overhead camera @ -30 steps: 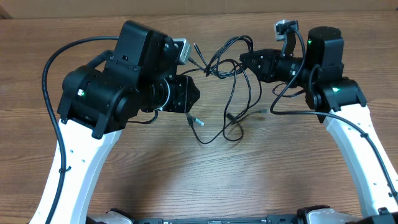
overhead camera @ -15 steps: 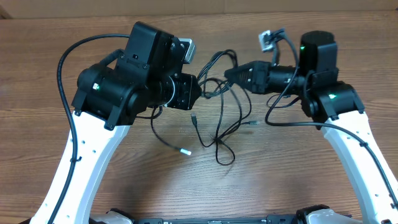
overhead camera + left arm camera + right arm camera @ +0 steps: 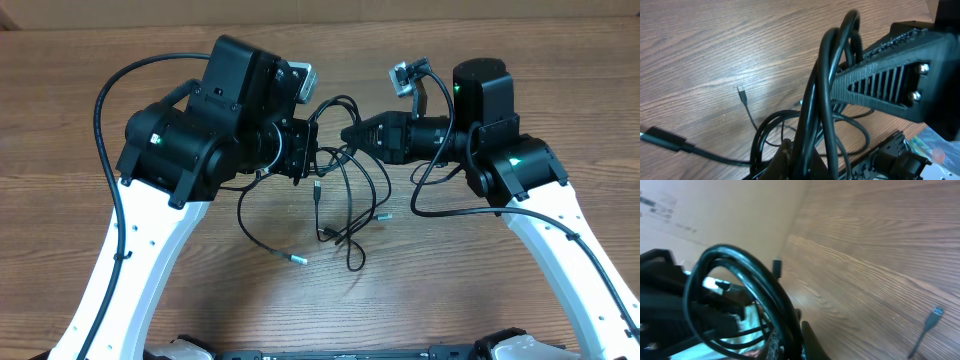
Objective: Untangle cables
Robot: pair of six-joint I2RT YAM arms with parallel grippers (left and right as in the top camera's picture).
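The cables (image 3: 345, 195) are thin black cords tangled in loops, strung between my two grippers and drooping above the table. My left gripper (image 3: 312, 150) is shut on a bunch of the cables (image 3: 812, 100), which pass between its jaws (image 3: 799, 152). My right gripper (image 3: 349, 133) is shut on a loop of the cables (image 3: 747, 277) at its jaws (image 3: 791, 337). The two grippers are close together, nearly tip to tip. The right gripper's ribbed finger (image 3: 890, 82) shows in the left wrist view. Loose plug tips hang above the table (image 3: 303, 260), (image 3: 383, 214).
The wooden table (image 3: 450, 290) spreads around. A small plug (image 3: 742, 94) and a larger plug (image 3: 660, 139) hang above the wood in the left wrist view. Another plug (image 3: 935, 314) hangs in the right wrist view. Thick arm wires (image 3: 105, 120) loop beside both arms.
My right gripper has moved left toward the left gripper, and the gap between them has closed. The cable loops have gone slack and hang lower above the table.
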